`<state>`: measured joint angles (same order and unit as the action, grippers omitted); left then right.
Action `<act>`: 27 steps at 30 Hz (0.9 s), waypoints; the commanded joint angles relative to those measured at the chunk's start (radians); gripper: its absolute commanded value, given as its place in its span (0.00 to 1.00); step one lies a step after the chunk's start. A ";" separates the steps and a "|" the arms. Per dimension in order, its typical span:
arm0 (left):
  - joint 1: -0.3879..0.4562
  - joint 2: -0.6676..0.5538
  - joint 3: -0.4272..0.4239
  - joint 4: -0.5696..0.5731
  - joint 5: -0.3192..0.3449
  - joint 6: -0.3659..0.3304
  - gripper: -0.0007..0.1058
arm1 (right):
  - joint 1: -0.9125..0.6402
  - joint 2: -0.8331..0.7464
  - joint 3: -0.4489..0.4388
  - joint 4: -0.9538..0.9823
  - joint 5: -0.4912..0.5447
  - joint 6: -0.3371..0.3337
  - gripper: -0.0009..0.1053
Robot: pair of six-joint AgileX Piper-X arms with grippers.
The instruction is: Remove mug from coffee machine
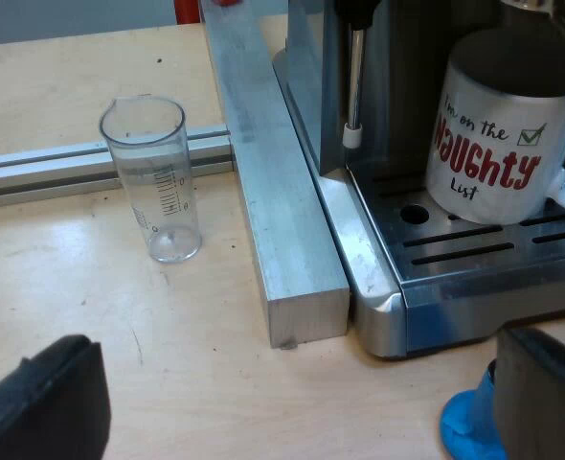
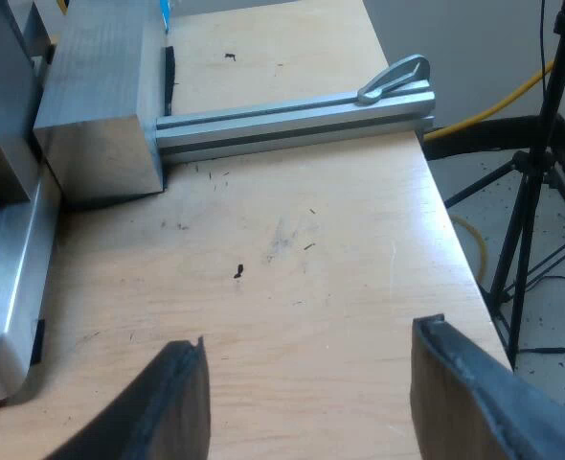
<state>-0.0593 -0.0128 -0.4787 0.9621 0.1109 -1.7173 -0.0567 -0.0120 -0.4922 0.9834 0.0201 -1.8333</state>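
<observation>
On drip tray (image 1: pixel 493 257) of espresso machine (image 1: pixel 359 249): mug (image 1: pixel 498 125) upright, handle partly cut off; machine cut off above tray. Blue tamper (image 1: pixel 466 429) half hidden behind finger of my left gripper (image 1: pixel 302 383). Wooden worktop (image 1: pixel 196 364); measuring glass (image 1: pixel 153 182) near machine; tripod (image 2: pixel 533 192) on floor. Left gripper spread wide, empty, mug well apart from it; right gripper (image 2: pixel 311 383) spread wide, empty, beside machine base.

One mug (image 1: pixel 498 134), one measuring glass (image 1: pixel 153 177), one tamper (image 1: pixel 466 426).
</observation>
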 commanded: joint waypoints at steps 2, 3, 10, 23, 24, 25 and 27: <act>-0.004 -0.138 0.001 -0.017 0.014 -0.002 0.78 | 0.002 -0.040 -0.004 -0.015 -0.001 -0.004 0.48; -0.004 -0.138 0.001 -0.017 0.025 -0.002 0.78 | 0.002 -0.040 -0.004 -0.015 -0.001 -0.004 0.48; -0.004 -0.138 0.001 -0.017 0.050 -0.002 0.78 | 0.002 -0.037 -0.011 -0.021 -0.001 -0.004 0.48; -0.027 0.011 -0.089 -0.044 0.181 -0.040 0.83 | 0.084 0.106 -0.157 0.029 -0.087 -0.004 0.56; -0.036 0.020 -0.089 -0.054 0.193 -0.040 0.83 | 0.084 0.106 -0.157 0.029 -0.087 -0.004 0.56; -0.052 0.031 -0.089 -0.066 0.200 -0.040 0.83 | 0.151 0.169 -0.184 0.030 -0.130 -0.036 0.56; -0.080 0.047 -0.089 -0.086 0.201 -0.040 0.83 | 0.185 0.192 -0.189 0.030 -0.141 -0.042 0.56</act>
<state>-0.1168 0.0213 -0.5626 0.9063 0.3005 -1.7428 0.0999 0.1540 -0.6680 1.0208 -0.0920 -1.8508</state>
